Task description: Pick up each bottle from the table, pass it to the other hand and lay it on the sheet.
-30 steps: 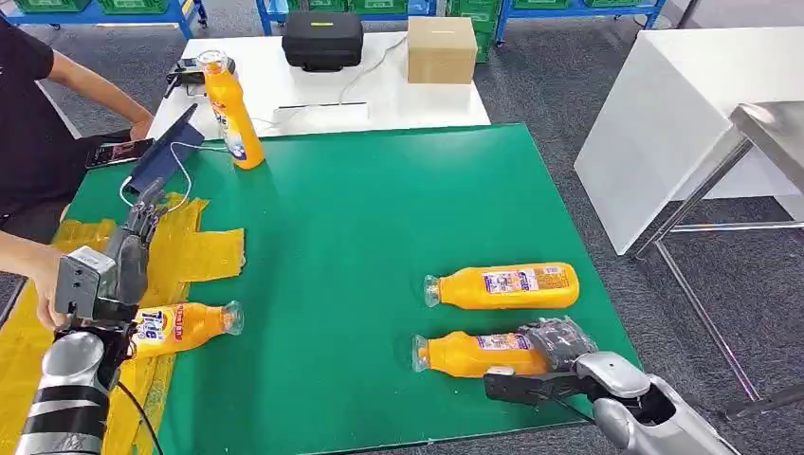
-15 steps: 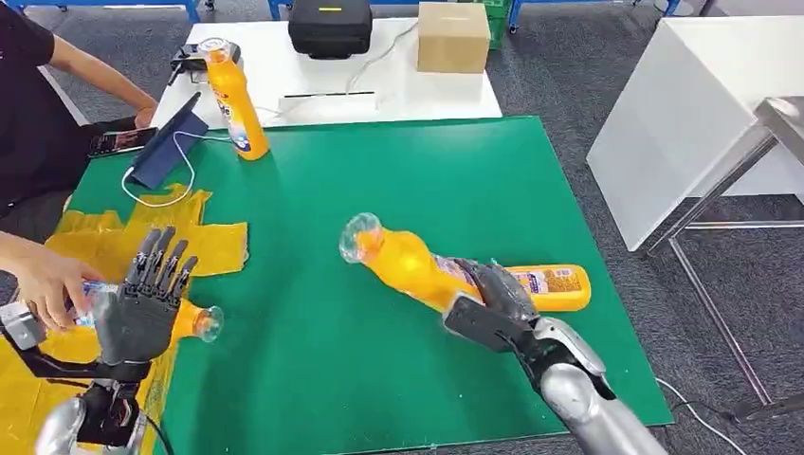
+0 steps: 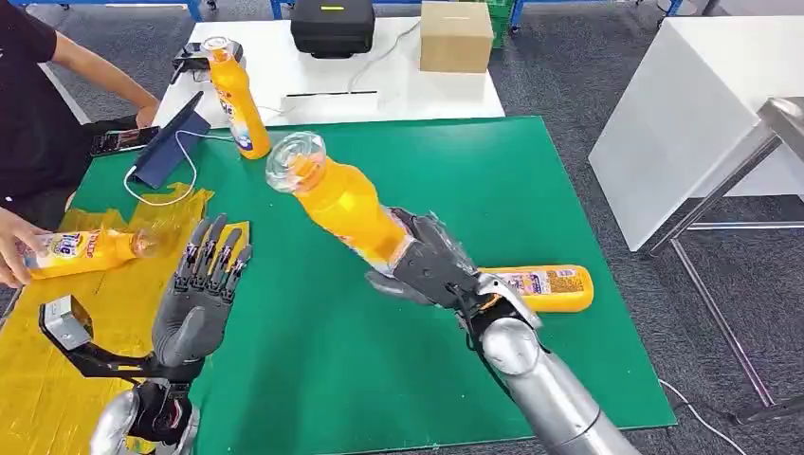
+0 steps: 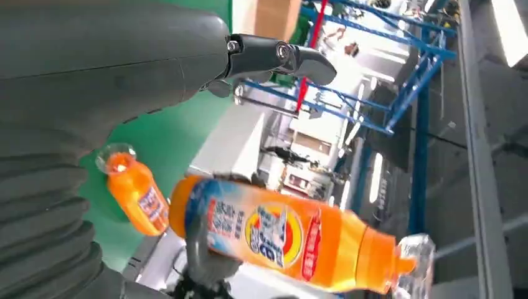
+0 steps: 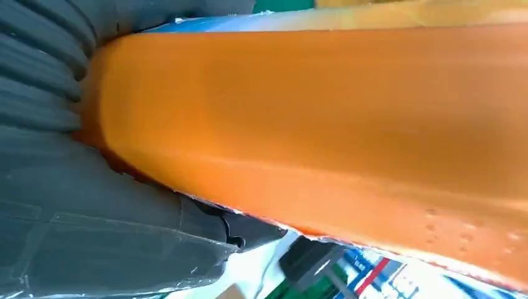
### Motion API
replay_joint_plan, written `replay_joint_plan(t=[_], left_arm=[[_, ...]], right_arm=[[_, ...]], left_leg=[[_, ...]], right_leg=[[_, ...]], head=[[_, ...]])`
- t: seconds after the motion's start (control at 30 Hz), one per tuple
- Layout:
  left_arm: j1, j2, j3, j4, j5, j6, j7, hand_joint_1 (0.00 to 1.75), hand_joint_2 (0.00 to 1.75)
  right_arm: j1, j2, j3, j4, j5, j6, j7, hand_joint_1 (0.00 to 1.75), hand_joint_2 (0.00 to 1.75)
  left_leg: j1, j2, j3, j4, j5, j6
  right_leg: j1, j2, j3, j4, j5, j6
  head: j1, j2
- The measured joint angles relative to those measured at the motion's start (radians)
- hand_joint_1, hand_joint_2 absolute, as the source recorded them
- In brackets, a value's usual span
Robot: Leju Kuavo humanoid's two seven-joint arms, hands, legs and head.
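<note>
Silver and close to the robot's body, the right arm reaches up over the green desk (image 3: 379, 398), and the right hand (image 3: 431, 270) grips the base of an orange bottle (image 3: 341, 199), held clear of the surface and tilted, its clear cap pointing up and toward the left. In the right wrist view the bottle's orange side (image 5: 324, 124) lies pressed against the grey palm. The left hand (image 3: 194, 303) stands raised above the desk's left part, palm turned toward the bottle, fingers (image 3: 213, 251) spread wide and holding nothing; it is near the bottle but apart from it. In the left wrist view the held bottle (image 4: 292, 233) lies across the frame beyond the grey thumb (image 4: 280, 56).

Just behind the right hand a second bottle (image 3: 545, 284) lies on its side on the desk. At the left the yellow sheet (image 3: 57, 284) covers the desk's edge, and above it a person's hand (image 3: 14, 246) holds a third bottle (image 3: 81, 248) level. Farther back a dark tablet (image 3: 169, 142) leans with a white cable, and a fourth bottle (image 3: 235, 100) stands upright at the desk's far edge. Beyond is a white desk (image 3: 389, 95) with a black case (image 3: 332, 27) and a cardboard box (image 3: 455, 36).
</note>
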State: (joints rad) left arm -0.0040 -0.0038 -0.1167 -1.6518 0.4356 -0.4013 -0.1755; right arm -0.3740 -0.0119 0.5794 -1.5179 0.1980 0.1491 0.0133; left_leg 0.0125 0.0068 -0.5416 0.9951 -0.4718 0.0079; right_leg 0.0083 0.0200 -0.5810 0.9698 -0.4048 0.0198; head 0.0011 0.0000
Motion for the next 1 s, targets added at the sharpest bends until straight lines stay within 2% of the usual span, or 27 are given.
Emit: replay_joint_plan(t=[0.4,1.0], left_arm=[[-0.011,-0.012,-0.074,-0.023,-0.002,-0.013,-0.006,0.00,1.75],[-0.014,-0.012,-0.090,-0.023,-0.002,-0.013,-0.006,0.00,1.75]], right_arm=[[-0.064,0.045,0.093,0.053,-0.042,0.042,0.000,1.75,1.75],[-0.075,0.045,0.118,0.071,-0.045,0.042,0.000,1.75,1.75]], left_leg=[[0.000,0.000,-0.001,0.000,0.000,0.000],[0.000,0.000,-0.002,0.000,0.000,0.000]], right_leg=[[0.000,-0.001,-0.001,0.000,0.000,0.000],[0.000,-0.001,-0.002,0.000,0.000,0.000]], head=[[0.000,0.000],[0.000,0.000]])
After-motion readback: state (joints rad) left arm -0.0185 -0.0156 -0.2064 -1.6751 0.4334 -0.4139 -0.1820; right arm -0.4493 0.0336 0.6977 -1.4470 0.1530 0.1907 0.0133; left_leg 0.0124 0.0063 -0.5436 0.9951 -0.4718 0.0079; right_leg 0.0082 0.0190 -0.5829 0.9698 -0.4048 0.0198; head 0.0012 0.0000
